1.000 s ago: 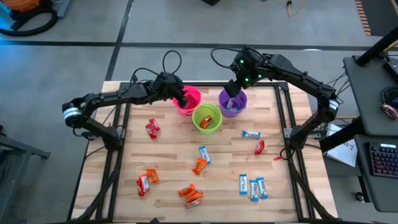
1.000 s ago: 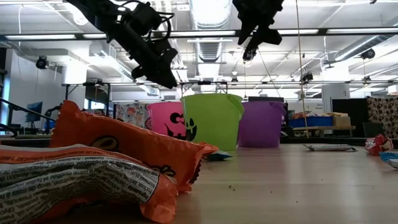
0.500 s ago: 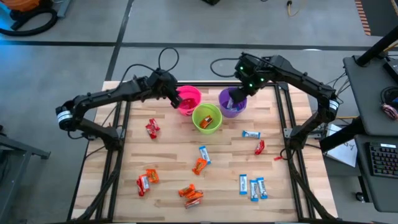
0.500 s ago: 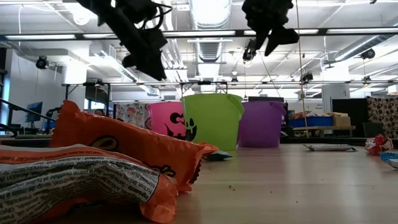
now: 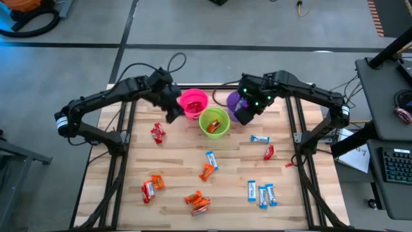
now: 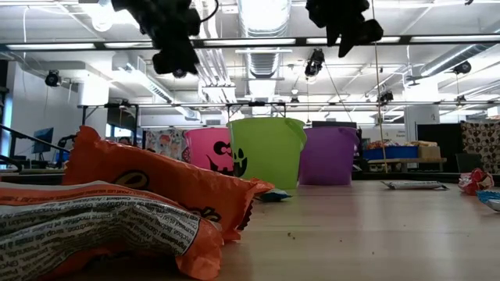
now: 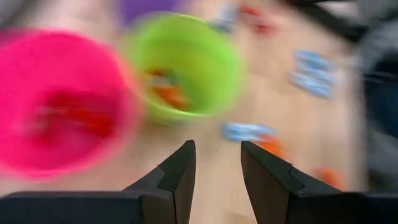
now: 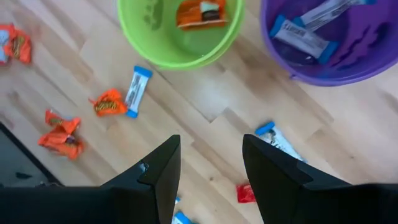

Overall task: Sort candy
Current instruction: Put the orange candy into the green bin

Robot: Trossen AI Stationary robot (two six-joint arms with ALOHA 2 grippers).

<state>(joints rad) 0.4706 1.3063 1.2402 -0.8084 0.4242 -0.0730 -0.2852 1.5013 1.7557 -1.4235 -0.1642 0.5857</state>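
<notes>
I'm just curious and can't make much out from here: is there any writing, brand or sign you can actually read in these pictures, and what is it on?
No text can be read for certain.
Orange wrapper, low view: dark logo lettering, cut off, unreadable.
White-and-orange wrapper, low view: rows of fine print, too small.
Pink cup: a black jack-o'-lantern face, no words.
Blue-and-white candies in the purple cup: lettering too blurred.

Three cups stand in a row at the back of the surface. Candy lies scattered in front of them, and some lies inside the cups.
</notes>
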